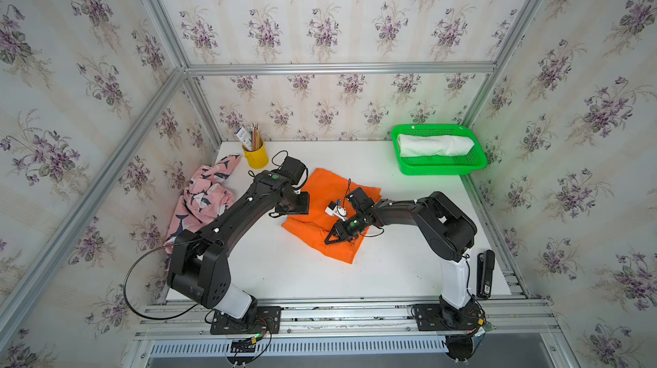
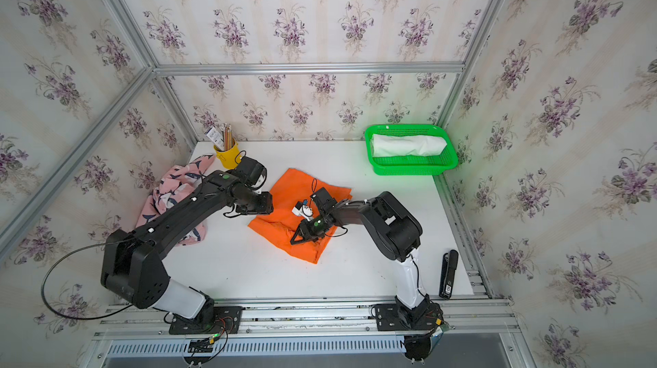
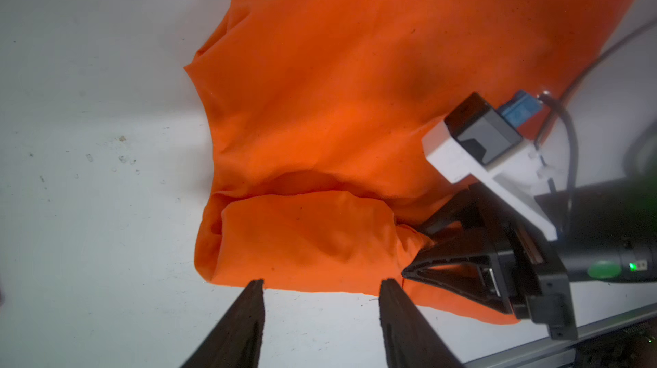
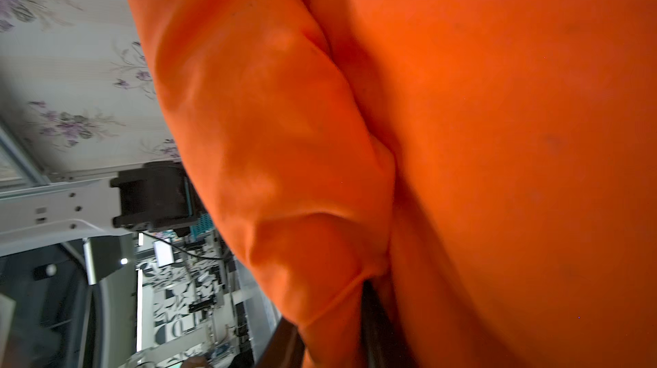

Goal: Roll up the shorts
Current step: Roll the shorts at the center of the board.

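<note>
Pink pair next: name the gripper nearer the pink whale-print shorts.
Left. Left gripper: at the orange shorts' edge facing the pink whale-print shorts. Right gripper: pinching the orange shorts, farther off.

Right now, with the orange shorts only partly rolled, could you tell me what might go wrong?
Only the right fingers pinch the folded edge of the orange shorts; the left fingers stand open beside it, so rolling on may skew the roll. If that single pinch slips, the fold could fall open.
</note>
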You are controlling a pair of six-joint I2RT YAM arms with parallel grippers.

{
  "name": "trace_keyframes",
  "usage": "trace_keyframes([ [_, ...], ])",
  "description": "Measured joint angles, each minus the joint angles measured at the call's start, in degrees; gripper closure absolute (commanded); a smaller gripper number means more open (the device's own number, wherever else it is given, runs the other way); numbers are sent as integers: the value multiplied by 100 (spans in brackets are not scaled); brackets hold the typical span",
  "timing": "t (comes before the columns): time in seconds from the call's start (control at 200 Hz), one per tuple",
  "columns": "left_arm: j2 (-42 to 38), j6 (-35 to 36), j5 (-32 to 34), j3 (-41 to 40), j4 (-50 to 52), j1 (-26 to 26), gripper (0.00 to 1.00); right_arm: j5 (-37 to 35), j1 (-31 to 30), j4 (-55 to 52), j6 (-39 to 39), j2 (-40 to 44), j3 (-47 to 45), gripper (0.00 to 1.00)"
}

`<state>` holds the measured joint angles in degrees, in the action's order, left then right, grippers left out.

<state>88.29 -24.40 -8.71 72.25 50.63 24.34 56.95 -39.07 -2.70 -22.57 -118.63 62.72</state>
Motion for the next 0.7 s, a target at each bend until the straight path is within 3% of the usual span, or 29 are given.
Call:
trace_keyframes([
  [0.175, 96, -2, -103, 39, 15, 245, 50, 319, 109, 166, -219, -94, 9, 55],
  [0.265, 304, 0, -162, 92, -9, 369, 52, 186, 153, 151, -295, 0, -7, 54],
  [0.295, 367, 2, -179, 98, -22, 398, 54, 50, 164, 140, -293, 61, -20, 57],
  [0.39, 636, 44, -293, 133, -52, 470, 59, -452, 190, 96, -291, 214, -68, 85],
  [0.45, 778, 90, -400, 136, -72, 474, 59, -695, 201, 68, -308, 247, -109, 95],
  [0.699, 846, 348, -802, 57, -138, 531, 58, -778, 208, 289, -422, 275, -275, 93],
])
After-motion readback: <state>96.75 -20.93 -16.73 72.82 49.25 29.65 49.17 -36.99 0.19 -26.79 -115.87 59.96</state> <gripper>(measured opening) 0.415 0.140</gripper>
